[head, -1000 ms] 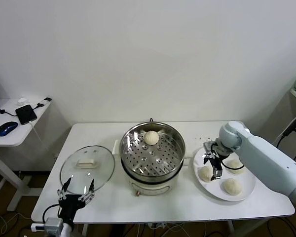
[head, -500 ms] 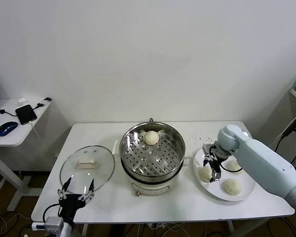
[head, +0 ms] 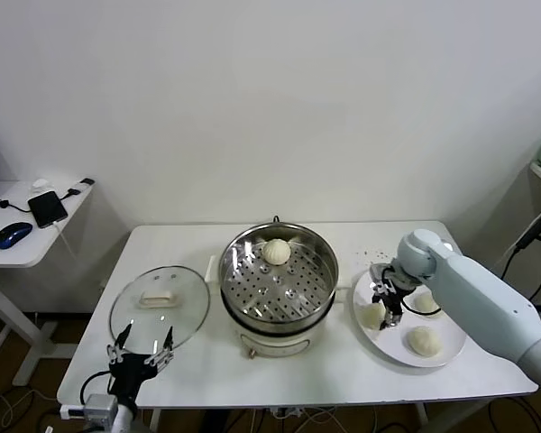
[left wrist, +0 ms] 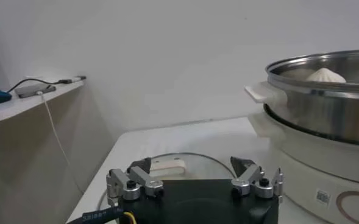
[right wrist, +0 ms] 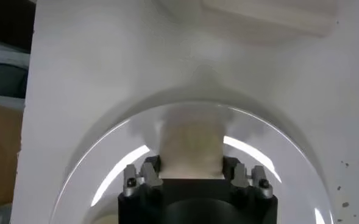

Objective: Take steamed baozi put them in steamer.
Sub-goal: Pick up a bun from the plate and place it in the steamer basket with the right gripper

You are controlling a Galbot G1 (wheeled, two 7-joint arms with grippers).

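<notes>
Head view shows the right hand [head: 380, 303] down on the white plate [head: 451, 356], where a moment ago it hung spread above the nearest bun and has now clenched on that baozi [head: 372, 315]. From the wrist, the dough [right wrist: 189, 145] sits squeezed between both fingers [right wrist: 147, 173], so the grasp looks made. Two more buns [head: 424, 340] lie on the plate just beyond the hand, away from the pot. The steamer [head: 279, 276] stands beside the hand toward the table's middle, with one bun [head: 276, 251] already on its perforated tray. Lifting and carrying across seems next. The left hand [head: 141, 354] waits released, raised near the glass lid [head: 159, 305].
</notes>
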